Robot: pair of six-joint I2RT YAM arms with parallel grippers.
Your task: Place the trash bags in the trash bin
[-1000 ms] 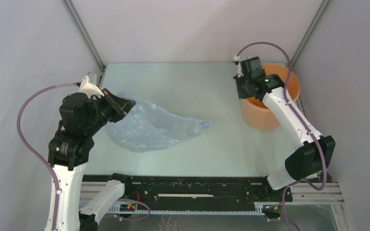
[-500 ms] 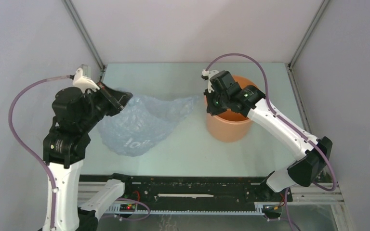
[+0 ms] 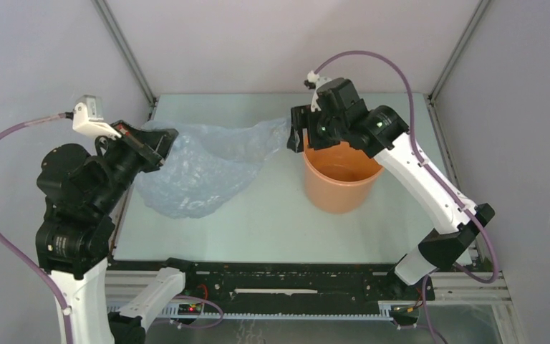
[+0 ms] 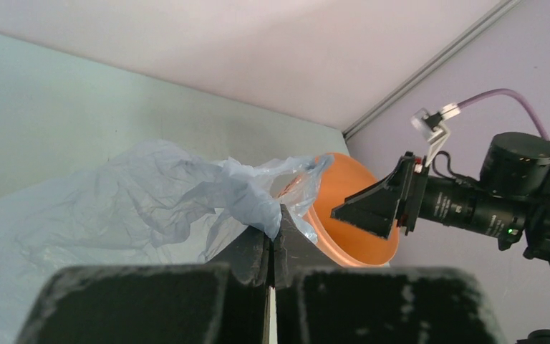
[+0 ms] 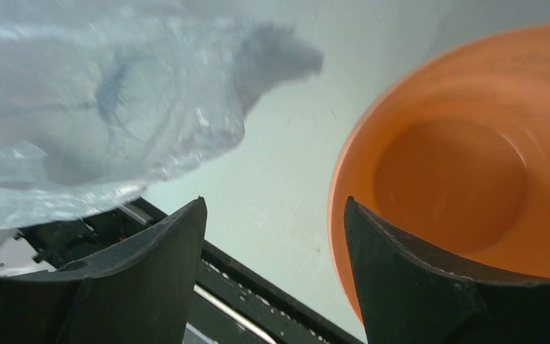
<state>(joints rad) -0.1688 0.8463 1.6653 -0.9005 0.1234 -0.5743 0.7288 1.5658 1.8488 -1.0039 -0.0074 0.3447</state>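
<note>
Step in hand: bag held up by left gripper, right gripper reaching for its free end.
- Trash bag (image 3: 200, 168) pinched at bunched edge by left gripper (image 4: 272, 231), jaws pressed together on film. Rest trails ahead of and below jaws, lower part seemingly on table (image 3: 272, 215).
- Trash bin (image 3: 340, 183) upright, empty, ahead-right of left jaws.
- Right gripper (image 5: 272, 208) jaws spread, nothing held. Bin rim just beside one finger, bag tip ahead, apart.

Next move, as judged: right gripper to close on bag's free end.

Room open above bin. Rim crowded by right gripper near bag tip, so snag possible.
</note>
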